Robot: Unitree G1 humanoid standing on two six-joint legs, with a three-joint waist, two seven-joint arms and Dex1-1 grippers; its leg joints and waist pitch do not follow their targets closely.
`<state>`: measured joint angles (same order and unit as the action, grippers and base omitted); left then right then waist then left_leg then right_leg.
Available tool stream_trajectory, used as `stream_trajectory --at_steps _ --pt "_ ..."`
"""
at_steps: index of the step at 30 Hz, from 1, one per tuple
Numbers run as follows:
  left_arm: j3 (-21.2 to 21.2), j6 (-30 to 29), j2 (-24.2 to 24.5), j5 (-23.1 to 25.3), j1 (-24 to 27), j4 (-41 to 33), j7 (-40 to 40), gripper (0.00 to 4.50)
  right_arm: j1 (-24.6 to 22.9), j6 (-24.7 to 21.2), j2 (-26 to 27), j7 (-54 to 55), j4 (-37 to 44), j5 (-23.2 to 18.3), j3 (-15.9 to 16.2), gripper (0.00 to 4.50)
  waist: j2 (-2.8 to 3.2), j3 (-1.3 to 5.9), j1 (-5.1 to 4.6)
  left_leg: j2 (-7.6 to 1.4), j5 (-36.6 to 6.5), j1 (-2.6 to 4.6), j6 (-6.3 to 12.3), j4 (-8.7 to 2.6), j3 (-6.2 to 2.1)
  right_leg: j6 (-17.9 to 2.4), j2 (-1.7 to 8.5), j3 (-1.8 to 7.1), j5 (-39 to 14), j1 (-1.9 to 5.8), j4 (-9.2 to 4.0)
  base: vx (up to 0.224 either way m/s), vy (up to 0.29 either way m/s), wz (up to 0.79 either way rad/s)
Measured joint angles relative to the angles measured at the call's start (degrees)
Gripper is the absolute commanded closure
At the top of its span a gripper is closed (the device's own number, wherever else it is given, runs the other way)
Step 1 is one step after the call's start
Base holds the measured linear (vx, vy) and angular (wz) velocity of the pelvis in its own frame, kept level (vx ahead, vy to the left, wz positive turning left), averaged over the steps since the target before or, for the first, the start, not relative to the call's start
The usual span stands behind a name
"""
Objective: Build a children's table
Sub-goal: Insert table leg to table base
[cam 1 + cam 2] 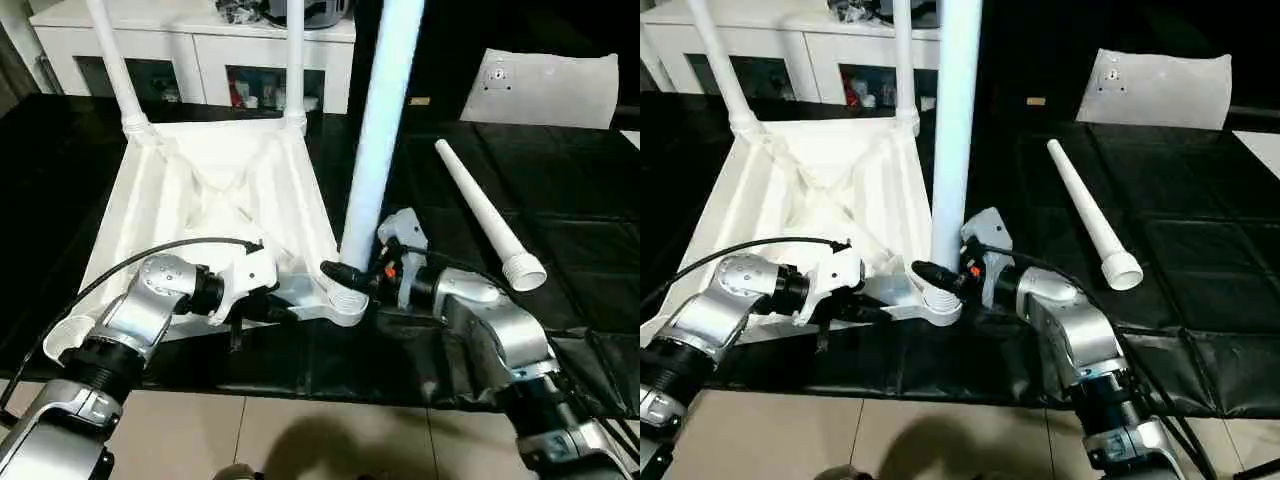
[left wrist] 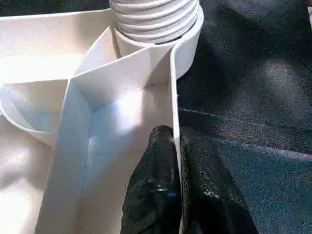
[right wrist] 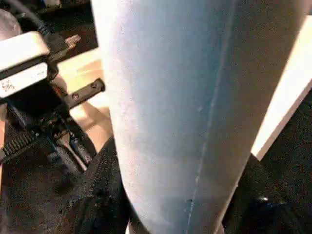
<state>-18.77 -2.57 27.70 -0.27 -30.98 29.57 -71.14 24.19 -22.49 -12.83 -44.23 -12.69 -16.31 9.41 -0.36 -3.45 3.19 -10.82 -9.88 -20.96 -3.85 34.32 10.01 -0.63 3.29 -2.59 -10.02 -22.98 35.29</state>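
Your right gripper (image 1: 352, 272) is clamped round the base of the upright leg (image 1: 380, 130), right where its ribbed end enters the near corner socket (image 1: 340, 298). The leg's long axis runs straight up, slightly tilted. Your left gripper (image 1: 268, 305) pinches the tabletop (image 1: 190, 200) rim just beside that socket, bracing it. The last leg (image 1: 485, 212) lies on the black mat, nearer your right arm.

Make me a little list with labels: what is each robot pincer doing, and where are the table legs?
tabletop: upside down on the black mat
far legs: two legs stand in the far corner sockets
third leg: upright at the near socket
left pincer: pinches the tabletop's rim wall
right pincer: grips the third leg's base
spare leg: lying on the mat
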Motion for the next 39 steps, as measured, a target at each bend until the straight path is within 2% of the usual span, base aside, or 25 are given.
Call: stream_trajectory --at_steps 4,7,12,16,20,24,29,36,39 --pt "0.0 0.0 0.1 0.0 0.0 0.0 0.0 4.5 -0.2 -0.6 1.1 0.3 -1.3 -2.0 -2.0 2.59 0.02 0.01 0.02 -0.01 0.0 0.0 0.0 0.0 0.0 0.0 0.0 -0.01 0.0 -0.01 0.0 0.0 0.0 0.0" --pt "0.0 0.0 0.1 0.0 0.1 0.0 0.1 4.5 -2.0 -0.2 2.0 1.3 -1.5 -4.1 -4.1 2.59 0.19 0.06 0.09 0.0 0.0 -0.01 0.0 0.0 0.0 0.0 0.0 0.0 0.0 0.0 -0.02 0.0 0.0 0.0" --pt "0.1 0.0 -0.8 0.1 0.0 1.0 1.1 4.5 -6.3 5.4 3.7 1.8 -1.5 -4.7 -5.9 2.59 0.85 0.42 0.34 0.05 0.0 -0.02 0.01 -0.02 0.0 0.0 0.04 -0.01 0.0 0.05 -0.12 0.0 0.0 0.0" --pt "0.1 0.0 -1.3 0.2 0.0 1.3 1.7 4.5 -7.9 7.2 3.8 2.6 -1.1 -4.6 -6.0 2.59 1.06 0.48 0.38 0.07 0.0 -0.01 0.01 -0.01 -0.01 0.0 0.06 -0.01 0.0 0.1 -0.15 0.0 0.0 0.0" --pt "0.1 0.1 -1.8 0.2 0.0 1.8 1.7 4.5 -10.2 10.8 3.3 3.4 0.9 -3.0 -4.8 2.59 1.43 0.63 0.48 0.14 0.0 -0.03 0.03 -0.03 -0.01 0.0 0.12 0.01 0.0 0.16 -0.29 0.0 0.0 0.0" --pt "0.1 0.9 -1.9 0.4 0.0 2.2 2.1 4.5 -10.2 15.6 0.8 4.0 2.1 3.4 -0.2 2.59 1.51 0.72 0.4 0.15 0.0 -0.02 0.03 -0.04 -0.02 0.1 0.13 -0.01 0.0 0.16 -0.28 0.0 0.0 0.0" --pt "0.1 1.7 -1.6 1.4 0.0 2.2 2.4 4.5 -8.2 16.5 -0.3 3.5 0.9 5.8 1.9 2.59 0.83 0.74 0.11 0.14 0.0 0.01 0.03 -0.03 -0.02 0.1 0.13 -0.01 -0.1 0.17 -0.3 0.0 0.0 0.0" --pt "-0.2 1.8 -0.2 2.2 0.0 0.8 0.5 4.5 -4.6 16.5 -1.4 -2.5 -2.2 5.8 3.5 2.59 -1.1 0.72 -0.48 0.14 0.0 0.02 0.03 -0.07 -0.02 0.2 0.14 -0.02 -0.1 0.1 -0.34 0.0 0.0 0.0" --pt "-0.3 3.0 0.2 2.2 -0.3 0.7 -1.6 4.5 -4.2 16.4 -2.4 -6.5 -2.2 4.9 3.8 2.59 -1.74 0.48 -0.51 0.14 0.0 -0.01 0.03 -0.12 -0.03 0.3 0.13 -0.01 -0.2 0.11 -0.34 0.0 0.0 0.0"
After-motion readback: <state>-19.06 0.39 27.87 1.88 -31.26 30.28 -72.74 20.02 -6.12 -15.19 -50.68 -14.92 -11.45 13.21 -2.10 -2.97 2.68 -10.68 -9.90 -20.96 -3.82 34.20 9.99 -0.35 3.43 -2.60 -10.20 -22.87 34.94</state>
